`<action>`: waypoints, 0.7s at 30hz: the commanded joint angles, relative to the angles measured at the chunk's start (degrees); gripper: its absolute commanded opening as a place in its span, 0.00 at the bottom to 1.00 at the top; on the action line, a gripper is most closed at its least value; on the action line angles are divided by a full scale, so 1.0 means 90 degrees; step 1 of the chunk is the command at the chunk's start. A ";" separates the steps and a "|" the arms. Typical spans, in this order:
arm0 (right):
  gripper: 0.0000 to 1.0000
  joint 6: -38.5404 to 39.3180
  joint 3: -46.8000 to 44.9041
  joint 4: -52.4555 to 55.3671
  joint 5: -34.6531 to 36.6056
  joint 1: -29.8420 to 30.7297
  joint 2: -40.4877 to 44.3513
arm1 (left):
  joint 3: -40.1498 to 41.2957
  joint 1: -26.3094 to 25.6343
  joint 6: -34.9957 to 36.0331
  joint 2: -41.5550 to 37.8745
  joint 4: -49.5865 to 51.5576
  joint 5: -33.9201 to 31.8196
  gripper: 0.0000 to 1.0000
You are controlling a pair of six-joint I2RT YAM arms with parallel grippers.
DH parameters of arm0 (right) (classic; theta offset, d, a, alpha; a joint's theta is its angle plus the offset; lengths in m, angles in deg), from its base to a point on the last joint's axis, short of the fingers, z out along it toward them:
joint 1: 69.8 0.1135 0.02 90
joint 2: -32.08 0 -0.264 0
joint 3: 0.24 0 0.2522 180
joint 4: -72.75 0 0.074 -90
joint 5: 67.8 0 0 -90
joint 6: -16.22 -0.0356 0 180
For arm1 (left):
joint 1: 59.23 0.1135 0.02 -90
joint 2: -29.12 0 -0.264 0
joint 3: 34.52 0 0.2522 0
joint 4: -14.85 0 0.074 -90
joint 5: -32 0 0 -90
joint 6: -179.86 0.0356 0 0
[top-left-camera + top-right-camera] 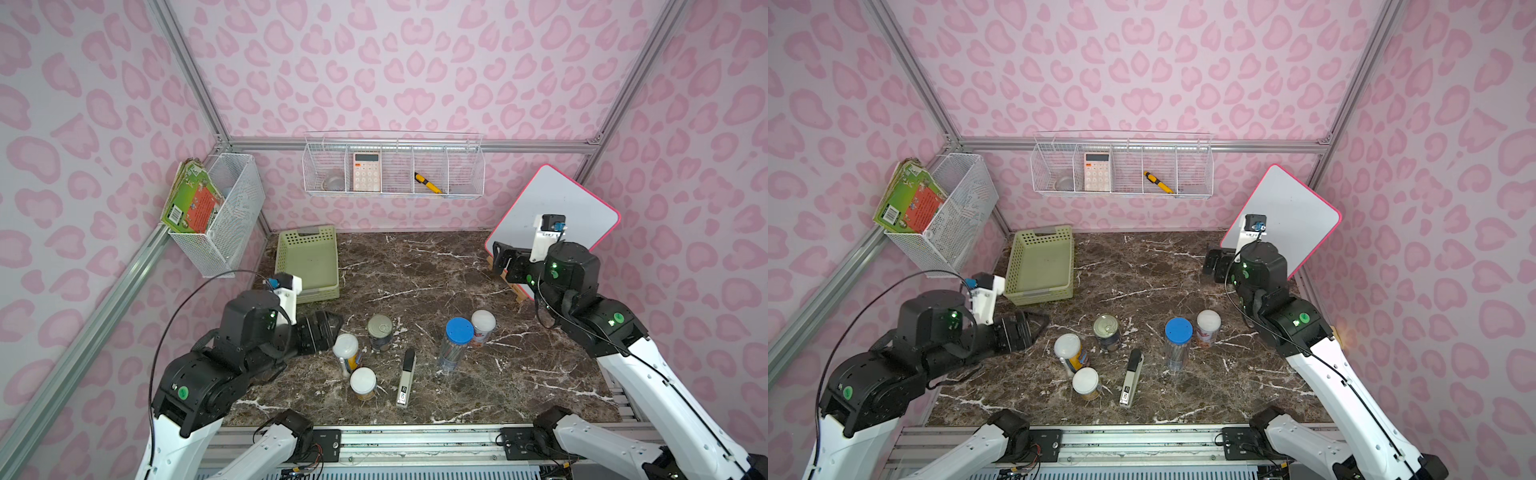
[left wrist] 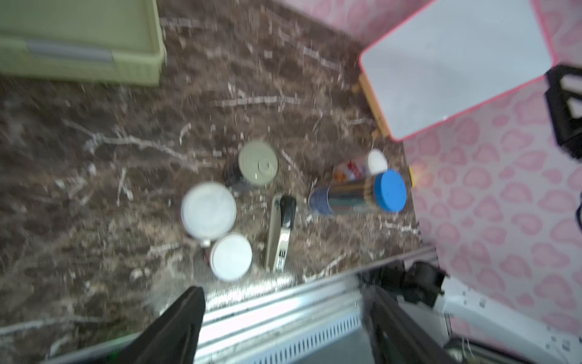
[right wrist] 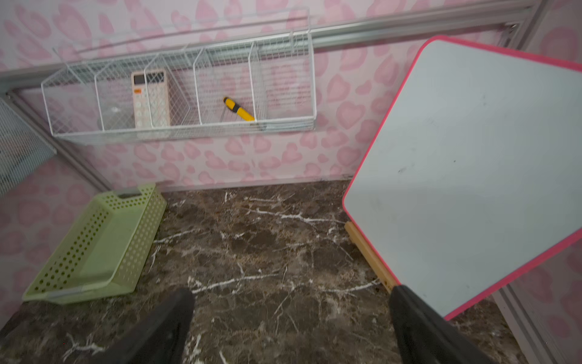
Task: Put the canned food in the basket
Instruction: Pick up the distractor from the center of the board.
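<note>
Perforated green plastic basket sits empty at eleven o'clock of my left gripper, whose fingers are apart, holding nothing. The nearest can stands upright just beside them at four o'clock: smooth cylinder, white lid. My right gripper, fingers apart too, is well away

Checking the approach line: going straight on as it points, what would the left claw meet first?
Likely the stapler, near its black end; the nearest white-lidded can sits just aside. The wrist view of the left claw is blurred, so depth is unsure.
</note>
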 commanded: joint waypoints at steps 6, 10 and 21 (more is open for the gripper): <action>1.00 -0.0308 0.0350 0.1239 0.0062 0.0100 -0.0265 | -0.1768 -0.2391 -0.0701 0.2963 0.1323 -0.1495 0.93; 1.00 -0.0274 0.0011 0.1119 -0.0158 0.0100 -0.0106 | -0.0333 -0.2387 -0.0930 0.2696 -0.0007 -0.1336 0.92; 1.00 0.0032 -0.0164 0.0820 -0.0802 0.0141 -0.0245 | 0.0424 -0.2427 -0.1165 0.4597 -0.1705 -0.0537 0.87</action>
